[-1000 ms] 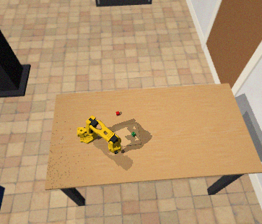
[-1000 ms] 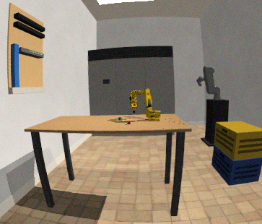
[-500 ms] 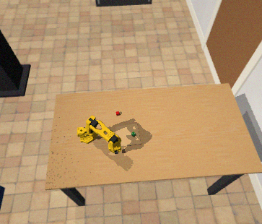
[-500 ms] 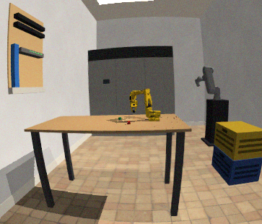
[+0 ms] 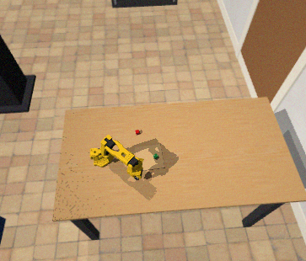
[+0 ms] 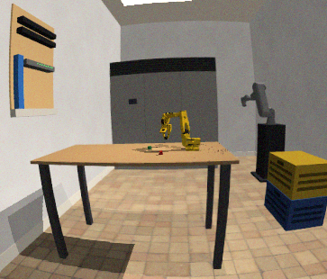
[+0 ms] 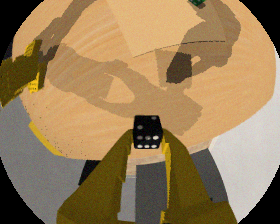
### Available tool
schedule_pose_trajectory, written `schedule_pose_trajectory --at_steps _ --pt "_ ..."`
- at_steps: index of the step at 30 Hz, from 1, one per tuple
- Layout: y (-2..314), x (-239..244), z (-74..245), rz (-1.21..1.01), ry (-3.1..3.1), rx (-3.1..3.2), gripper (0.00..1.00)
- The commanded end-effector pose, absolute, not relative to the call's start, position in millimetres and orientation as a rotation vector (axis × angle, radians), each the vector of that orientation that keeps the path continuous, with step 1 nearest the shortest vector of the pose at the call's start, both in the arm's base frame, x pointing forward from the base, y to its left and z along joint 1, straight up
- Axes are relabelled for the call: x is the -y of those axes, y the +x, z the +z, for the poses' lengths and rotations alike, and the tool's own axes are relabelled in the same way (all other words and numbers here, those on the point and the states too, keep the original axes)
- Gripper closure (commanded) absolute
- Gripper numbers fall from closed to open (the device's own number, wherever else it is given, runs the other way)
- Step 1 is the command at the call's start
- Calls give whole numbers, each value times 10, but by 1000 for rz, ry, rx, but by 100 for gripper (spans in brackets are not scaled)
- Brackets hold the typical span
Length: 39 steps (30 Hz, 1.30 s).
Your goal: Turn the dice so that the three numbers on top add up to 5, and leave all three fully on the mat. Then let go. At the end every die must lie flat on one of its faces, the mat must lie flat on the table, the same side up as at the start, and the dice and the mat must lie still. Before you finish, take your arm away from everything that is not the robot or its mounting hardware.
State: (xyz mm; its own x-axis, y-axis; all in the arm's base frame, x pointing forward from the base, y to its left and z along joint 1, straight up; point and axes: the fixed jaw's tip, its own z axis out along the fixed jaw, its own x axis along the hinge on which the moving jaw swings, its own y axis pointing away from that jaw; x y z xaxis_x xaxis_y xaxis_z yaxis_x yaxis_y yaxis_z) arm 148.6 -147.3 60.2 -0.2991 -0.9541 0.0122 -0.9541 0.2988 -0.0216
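Pincer [image 7: 148, 145] clamps the black die [image 7: 148, 131] above the table beside the mat [image 5: 163, 157]; releasing here risks it landing off the mat.

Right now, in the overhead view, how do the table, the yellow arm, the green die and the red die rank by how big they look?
1. Table
2. Yellow arm
3. Green die and red die: both tiny specks that look alike, so I won't rank them.

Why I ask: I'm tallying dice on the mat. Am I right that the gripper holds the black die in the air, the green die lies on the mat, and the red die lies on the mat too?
Not quite: the red die lies on the bare table, off the mat, as the top view shows. The rest holds.
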Motion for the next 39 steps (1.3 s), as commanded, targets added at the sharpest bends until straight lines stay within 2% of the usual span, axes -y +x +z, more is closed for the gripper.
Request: schedule_pose_trajectory --at_steps 1,14,27,39 --pt "1537 1515 685 -95 -1666 -2644 100" --pt "1576 1521 684 -94 -1335 -2817 100" --pt "1582 1522 684 -98 -1292 -2834 100" --pt "1624 1540 675 -201 -1027 -2892 100"
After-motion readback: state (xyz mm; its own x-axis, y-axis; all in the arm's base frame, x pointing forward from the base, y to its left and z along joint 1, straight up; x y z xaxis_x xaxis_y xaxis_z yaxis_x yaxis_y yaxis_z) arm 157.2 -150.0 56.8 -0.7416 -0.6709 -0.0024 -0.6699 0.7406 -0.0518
